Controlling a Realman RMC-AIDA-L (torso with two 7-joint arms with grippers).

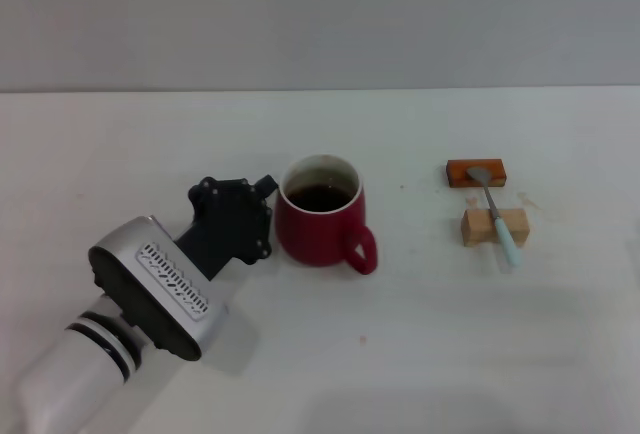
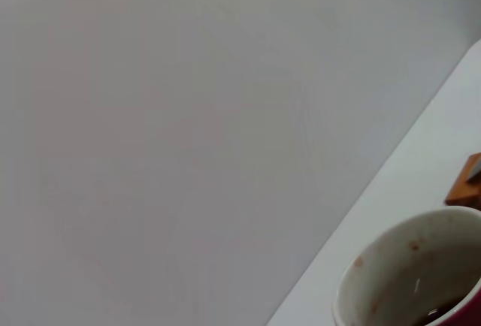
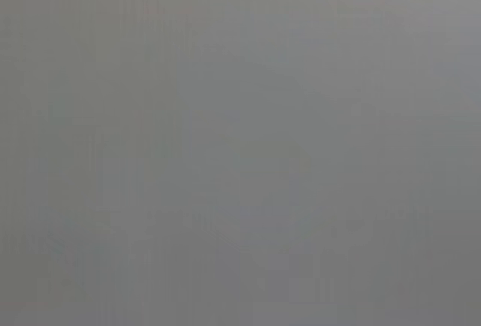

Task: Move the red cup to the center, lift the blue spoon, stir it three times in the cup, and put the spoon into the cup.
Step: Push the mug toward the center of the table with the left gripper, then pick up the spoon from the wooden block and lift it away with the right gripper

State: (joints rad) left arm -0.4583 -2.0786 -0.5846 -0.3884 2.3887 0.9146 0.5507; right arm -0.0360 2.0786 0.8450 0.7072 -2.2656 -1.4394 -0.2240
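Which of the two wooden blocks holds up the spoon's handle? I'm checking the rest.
The pale tan block, nearer the robot, has the handle of the blue spoon across it; the spoon's bowl rests on the orange block behind it.

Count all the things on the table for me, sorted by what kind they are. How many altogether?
Cups: 1, the red cup with dark drink inside, next to the left gripper
Spoons: 1, the blue spoon lying across the blocks
Wooden blocks: 2, the orange block and the tan block
Total: 4 things
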